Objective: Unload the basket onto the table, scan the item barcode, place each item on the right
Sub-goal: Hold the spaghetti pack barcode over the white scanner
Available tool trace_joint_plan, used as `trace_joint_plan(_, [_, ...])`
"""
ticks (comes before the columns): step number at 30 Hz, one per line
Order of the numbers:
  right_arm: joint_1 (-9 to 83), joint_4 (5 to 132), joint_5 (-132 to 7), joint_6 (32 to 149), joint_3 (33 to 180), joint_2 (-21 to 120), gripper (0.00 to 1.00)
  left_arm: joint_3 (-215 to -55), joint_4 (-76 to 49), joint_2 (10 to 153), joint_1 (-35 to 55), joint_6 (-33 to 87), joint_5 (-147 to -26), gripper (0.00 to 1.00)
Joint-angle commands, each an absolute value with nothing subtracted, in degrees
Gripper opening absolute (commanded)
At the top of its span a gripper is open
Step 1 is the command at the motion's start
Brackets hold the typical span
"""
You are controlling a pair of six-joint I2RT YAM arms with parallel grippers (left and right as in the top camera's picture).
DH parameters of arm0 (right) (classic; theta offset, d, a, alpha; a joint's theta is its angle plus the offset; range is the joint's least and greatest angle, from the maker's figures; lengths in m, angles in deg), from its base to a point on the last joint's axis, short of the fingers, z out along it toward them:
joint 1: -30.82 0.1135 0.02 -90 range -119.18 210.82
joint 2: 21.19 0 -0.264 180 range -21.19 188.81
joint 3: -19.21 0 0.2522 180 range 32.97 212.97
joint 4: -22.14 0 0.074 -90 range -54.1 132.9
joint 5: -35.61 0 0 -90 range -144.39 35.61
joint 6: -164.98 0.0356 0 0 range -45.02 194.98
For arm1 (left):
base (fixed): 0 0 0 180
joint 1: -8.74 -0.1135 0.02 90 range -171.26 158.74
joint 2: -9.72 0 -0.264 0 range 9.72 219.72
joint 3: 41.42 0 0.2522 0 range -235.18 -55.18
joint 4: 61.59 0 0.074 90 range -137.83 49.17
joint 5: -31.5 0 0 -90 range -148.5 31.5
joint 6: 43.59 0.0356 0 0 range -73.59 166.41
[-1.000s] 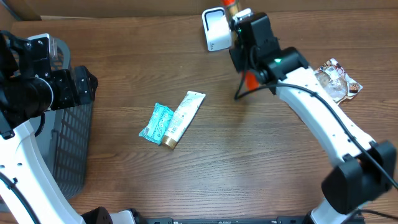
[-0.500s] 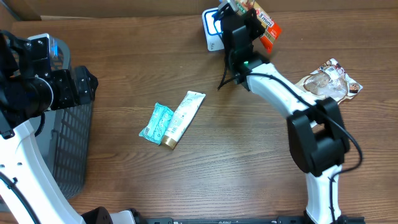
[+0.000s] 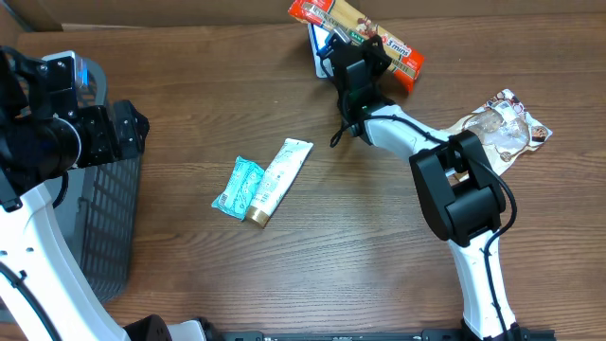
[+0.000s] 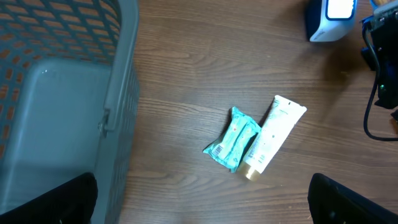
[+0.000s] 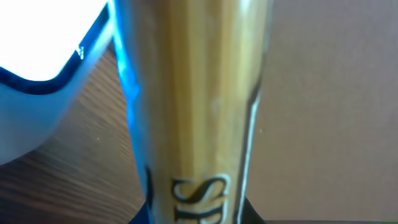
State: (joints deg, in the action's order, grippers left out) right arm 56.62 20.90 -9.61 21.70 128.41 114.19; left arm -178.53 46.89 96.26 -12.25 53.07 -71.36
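**A:** Right gripper (image 3: 358, 49) is pinched tight on the orange-and-gold pasta packet (image 3: 343, 16), up at the far edge of the table!

**B:** And the barcode scanner (image 4: 328, 22)?

**A:** Close beneath the packet, just off the fingers' left side in the wrist view. Its window glows white-blue beside the wrapper.

**B:** How does the packet lie?

**A:** Long axis crosswise to the jaws, both ends sticking out past them. Whether the barcode faces the window, I can't tell.

**B:** Left gripper (image 4: 199, 200)?

**A:** Spread wide over by the basket (image 4: 68, 93), well apart. The right arm is the near one, so I'd say any turn of the packet is its job.
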Motion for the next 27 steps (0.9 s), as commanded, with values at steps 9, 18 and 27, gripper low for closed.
trace_joint_plan(9, [54.7,18.3,-8.4,21.1,130.6,114.5,0.04,-178.7,46.7,96.6,-12.2,54.6,-71.6,1.0])
trace_joint_plan(18, [55.2,17.6,-8.4,20.7,130.6,114.5,0.04,-178.7,46.7,96.6,-12.2,54.6,-71.6,1.0])
trace_joint_plan(27, [56.5,17.9,-5.9,20.5,130.6,114.0,0.04,-178.7,46.6,96.6,-12.2,54.6,-71.6,0.99])
